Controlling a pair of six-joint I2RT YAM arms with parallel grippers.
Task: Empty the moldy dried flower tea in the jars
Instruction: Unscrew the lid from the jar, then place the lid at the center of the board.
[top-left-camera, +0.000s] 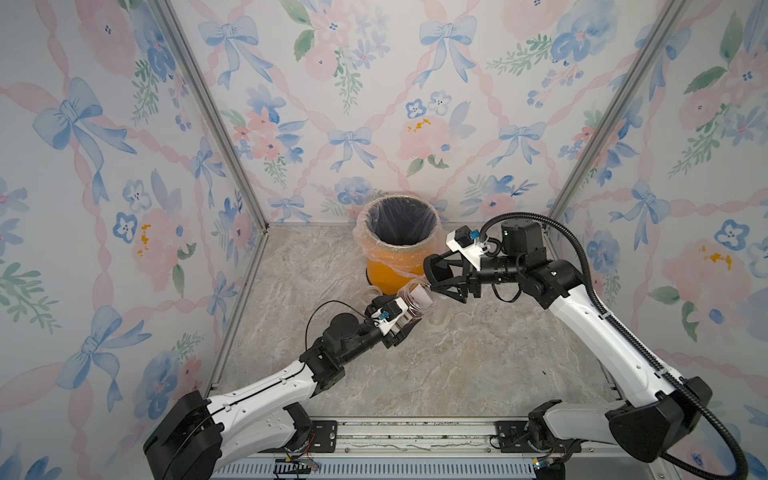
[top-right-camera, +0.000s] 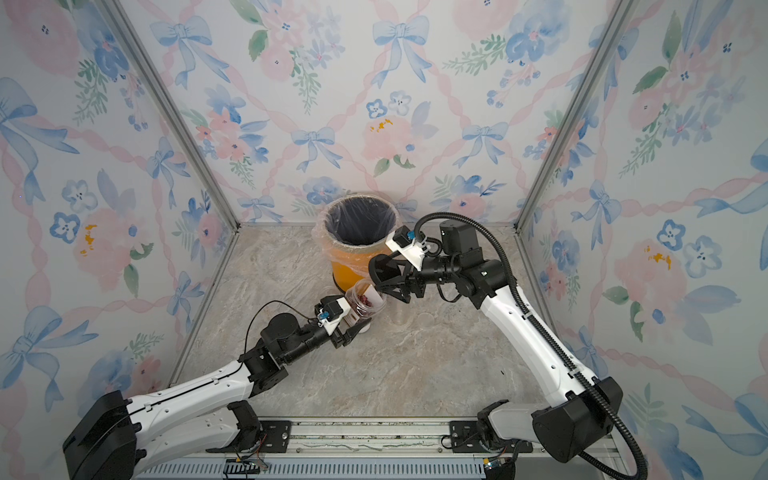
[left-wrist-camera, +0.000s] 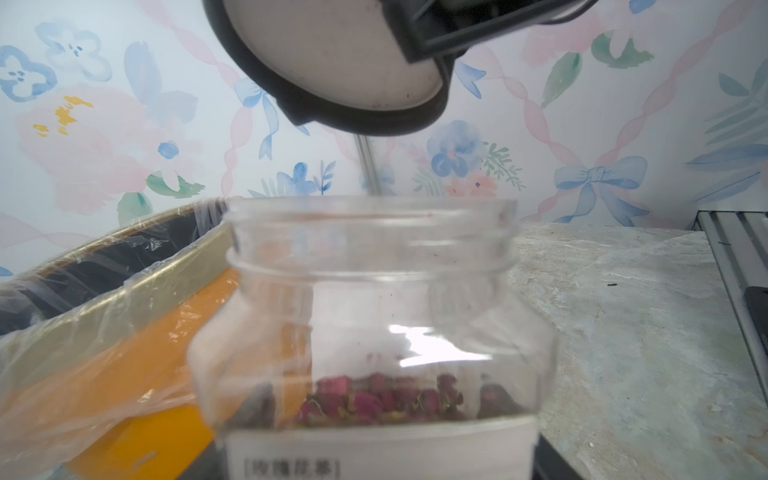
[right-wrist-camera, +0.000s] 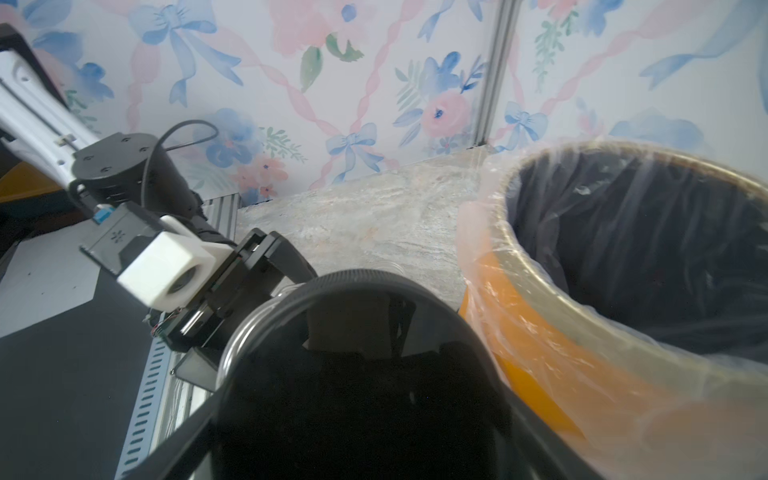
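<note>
left gripper (top-right-camera: 355, 326) gripping jar (top-right-camera: 368, 301), mouth beside bin (top-right-camera: 353, 266) wall, right gripper (top-right-camera: 384, 270) seemingly pinching lid (left-wrist-camera: 332, 54) apart

A white label (left-wrist-camera: 382, 451) on the jar (left-wrist-camera: 374, 299) bears blurred Chinese characters.

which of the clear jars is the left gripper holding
The squarish white-labelled jar with pink tea inside, gripped by the left gripper, its black lid off in the right gripper. Another clear jar stands free.
</note>
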